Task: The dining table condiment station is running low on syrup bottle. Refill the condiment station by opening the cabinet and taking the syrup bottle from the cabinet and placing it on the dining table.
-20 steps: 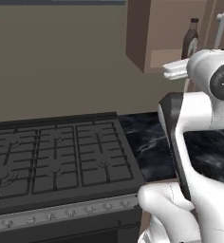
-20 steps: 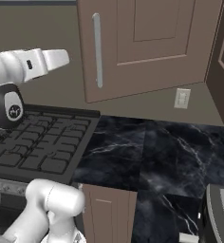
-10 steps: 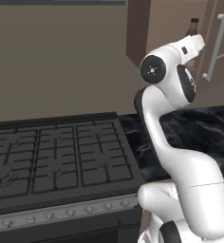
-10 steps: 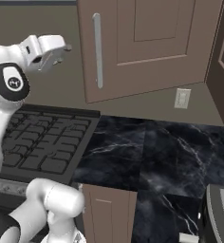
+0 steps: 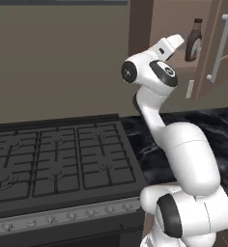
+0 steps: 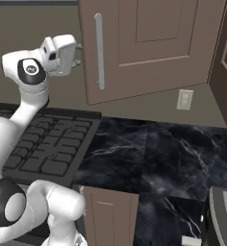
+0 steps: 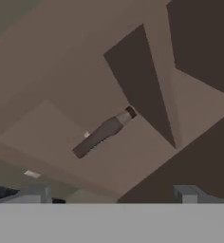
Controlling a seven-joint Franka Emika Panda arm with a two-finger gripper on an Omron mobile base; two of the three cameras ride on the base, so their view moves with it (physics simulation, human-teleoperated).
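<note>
The white Franka arm with dark joints (image 5: 183, 159) rises from its base, bends at the elbow and reaches up and forward. Its two-finger gripper (image 7: 111, 193) has jaws spread wide, gripping nothing.

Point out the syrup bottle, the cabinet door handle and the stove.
syrup bottle (image 5: 193, 42), left base view, on its body.
cabinet door handle (image 6: 99, 50), right base view, mid bar.
stove (image 5: 53, 161), left base view, on the grates.

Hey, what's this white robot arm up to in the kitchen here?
The arm is reaching up toward an open wooden wall cabinet, whose door is swung wide. A dark syrup bottle stands upright on the shelf inside. The end effector is open and empty, raised just short of the bottle and not touching it. Below are a black gas stove and a black marble countertop.
</note>
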